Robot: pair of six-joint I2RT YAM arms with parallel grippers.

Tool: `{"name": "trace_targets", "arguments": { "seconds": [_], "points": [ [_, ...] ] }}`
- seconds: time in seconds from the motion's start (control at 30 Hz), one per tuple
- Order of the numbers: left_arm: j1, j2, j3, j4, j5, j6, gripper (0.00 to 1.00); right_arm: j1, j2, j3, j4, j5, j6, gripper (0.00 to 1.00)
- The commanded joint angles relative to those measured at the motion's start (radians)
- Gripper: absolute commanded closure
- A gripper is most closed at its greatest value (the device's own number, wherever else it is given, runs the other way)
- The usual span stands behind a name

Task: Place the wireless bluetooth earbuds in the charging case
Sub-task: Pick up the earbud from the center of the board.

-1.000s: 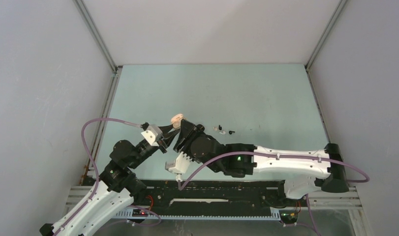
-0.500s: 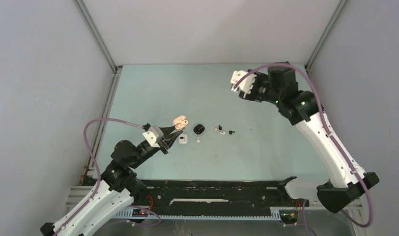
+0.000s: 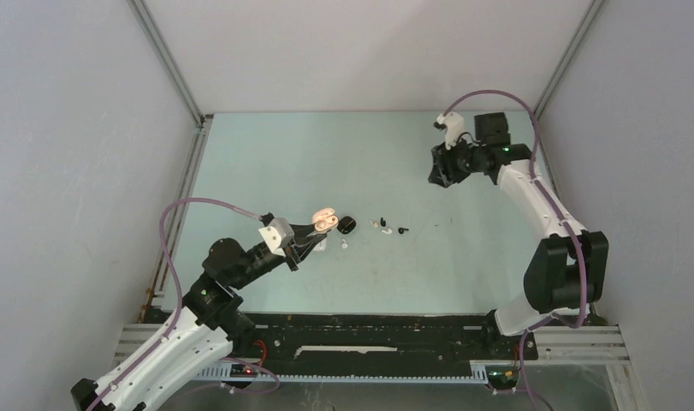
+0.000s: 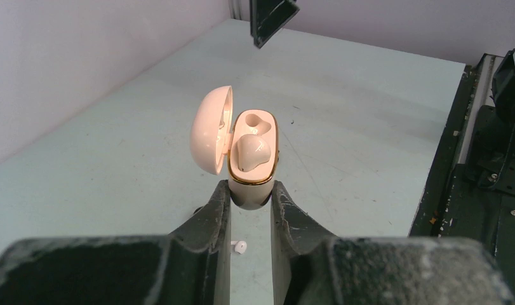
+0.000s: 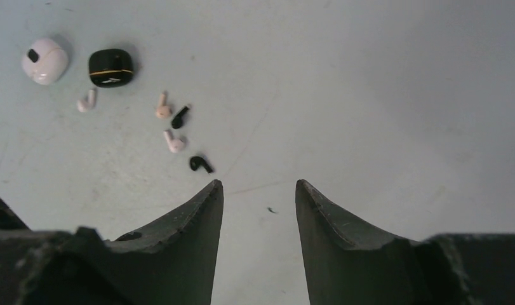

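No legible txt, nos., brand marks or signs in any view. Beige case (image 4: 251,159), upper centre of left wrist view: nothing readable on shell or open lid. White case (image 5: 45,60) & black case (image 5: 111,67), upper left of right wrist view: any marks too small to read.

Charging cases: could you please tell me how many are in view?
3. An open beige pebble-shaped case sits in the left claw; a white rounded case and a black gold-banded case lie side by side on the table. None seems hidden.
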Motion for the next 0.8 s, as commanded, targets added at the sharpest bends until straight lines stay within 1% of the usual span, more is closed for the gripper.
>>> {"name": "trace_targets", "arguments": {
  "seconds": [0.0, 0.07, 0.17, 0.27, 0.4, 0.57, 0.77],
  "points": [
    [-0.003, 0.021, 0.016, 0.032, 0.027, -0.017, 0.98, 0.107, 0.059, -0.002, 0.136, 0.003, 0.101, 0.52],
    [-0.003, 0.02, 0.016, 0.029, 0.023, -0.02, 0.98, 0.167, 0.106, 0.003, 0.165, 0.074, 0.125, 0.52],
    [-0.003, 0.015, 0.016, 0.025, 0.019, -0.02, 0.97, 0.267, 0.19, 0.048, 0.146, 0.127, 0.152, 0.55],
    [-0.003, 0.011, 0.016, 0.021, 0.021, -0.024, 0.97, 0.334, 0.274, 0.111, 0.099, 0.127, 0.21, 0.62],
    [-0.002, 0.0, 0.013, 0.021, 0.022, -0.029, 0.97, 0.406, 0.339, 0.133, 0.104, 0.152, 0.252, 0.63],
    [-0.002, 0.006, 0.018, 0.018, 0.023, -0.031, 0.97, 0.431, 0.427, 0.222, 0.07, 0.104, 0.295, 0.64],
    [-0.004, -0.011, 0.009, 0.028, -0.003, -0.041, 0.99, 0.446, 0.536, 0.322, -0.004, 0.091, 0.29, 0.61]
  ]
}}
